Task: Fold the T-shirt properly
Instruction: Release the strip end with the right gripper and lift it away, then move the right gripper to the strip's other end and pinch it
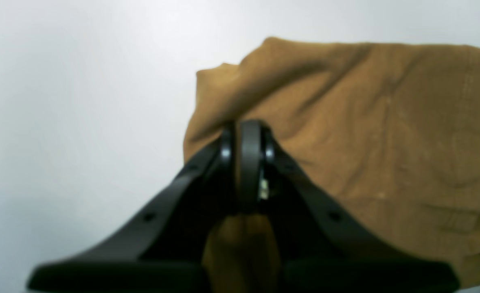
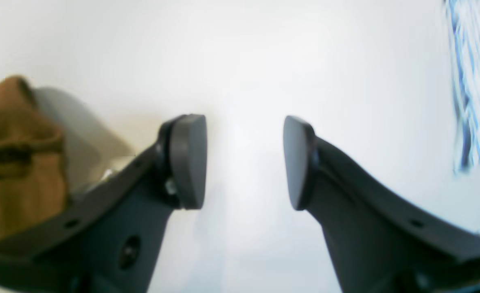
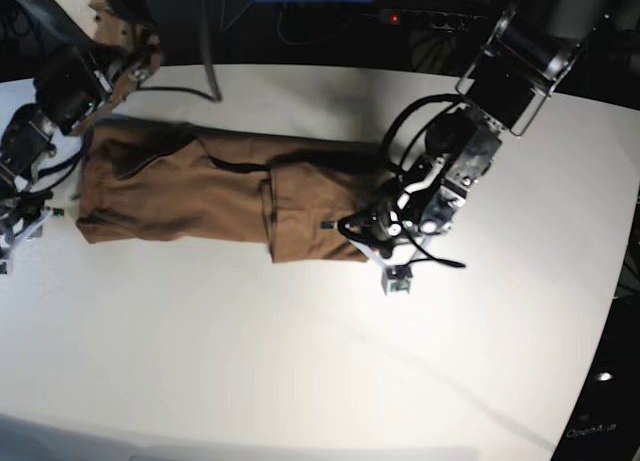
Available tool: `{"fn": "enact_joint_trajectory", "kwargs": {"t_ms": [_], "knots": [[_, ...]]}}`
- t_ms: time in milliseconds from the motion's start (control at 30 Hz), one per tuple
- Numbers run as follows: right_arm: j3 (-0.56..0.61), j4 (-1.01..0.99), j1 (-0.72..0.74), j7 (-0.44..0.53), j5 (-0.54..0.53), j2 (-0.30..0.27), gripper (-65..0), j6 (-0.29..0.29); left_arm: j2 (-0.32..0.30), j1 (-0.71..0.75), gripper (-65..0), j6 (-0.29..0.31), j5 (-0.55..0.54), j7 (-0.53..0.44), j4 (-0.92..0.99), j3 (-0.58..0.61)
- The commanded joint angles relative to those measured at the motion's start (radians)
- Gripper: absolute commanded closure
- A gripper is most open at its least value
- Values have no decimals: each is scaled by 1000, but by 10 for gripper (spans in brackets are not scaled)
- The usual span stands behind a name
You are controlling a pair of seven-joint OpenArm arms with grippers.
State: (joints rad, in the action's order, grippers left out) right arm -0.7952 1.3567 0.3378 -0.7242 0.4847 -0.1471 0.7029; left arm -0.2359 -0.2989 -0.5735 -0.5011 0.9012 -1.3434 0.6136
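The left tool (image 1: 246,134) has its two pads pressed together on a fold of the T-shirt (image 1: 370,134); in the left wrist view tan-brown cloth bunches up just past the pads and more of it shows between the black fingers below them. In the base view this tool (image 3: 352,224) sits at the end of the T-shirt (image 3: 210,196) nearest the left arm, pinching that edge close to the white surface (image 3: 300,361).

The right tool (image 2: 244,162) stands spread, with a clear gap of bare white surface (image 2: 244,61) between its two grey pads (image 2: 189,160). Nothing lies between them. The T-shirt (image 2: 12,162) shows only at the side of the right wrist view, beside the outer face of one finger and apart from the gap. In the base view the right tool (image 3: 20,216) is at the opposite end of the T-shirt from the left tool, just beside the cloth edge; whether it touches the cloth there cannot be told.

The T-shirt lies stretched in a long band on the surface between the two arms, folded lengthwise, with an overlapping flap near its middle and wrinkles along its length. A blurred patch of blue-and-white striped material (image 2: 474,81) appears at the far edge of the right wrist view, well apart from the T-shirt.
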Motion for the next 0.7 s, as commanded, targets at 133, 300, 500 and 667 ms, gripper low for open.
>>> {"fn": "enact_joint_trajectory", "kwargs": {"t_ms": [133, 300, 500, 667], "knots": [[89, -29, 88, -430, -264, -119, -308, -5, -16, -6, -23, -19, 19, 34, 8, -1], [129, -53, 79, -672, -608, -176, -308, -5, -43, -3, -23, -19, 17, 26, 9, -2], [124, -67, 42, -672, -800, -177, -310, -5, -73, 0, -23, -19, 15, 32, 9, -2], [130, -178, 17, -672, -921, -181, -310, -5, -107, 19, -23, -18, 12, 25, 9, -2]]}}
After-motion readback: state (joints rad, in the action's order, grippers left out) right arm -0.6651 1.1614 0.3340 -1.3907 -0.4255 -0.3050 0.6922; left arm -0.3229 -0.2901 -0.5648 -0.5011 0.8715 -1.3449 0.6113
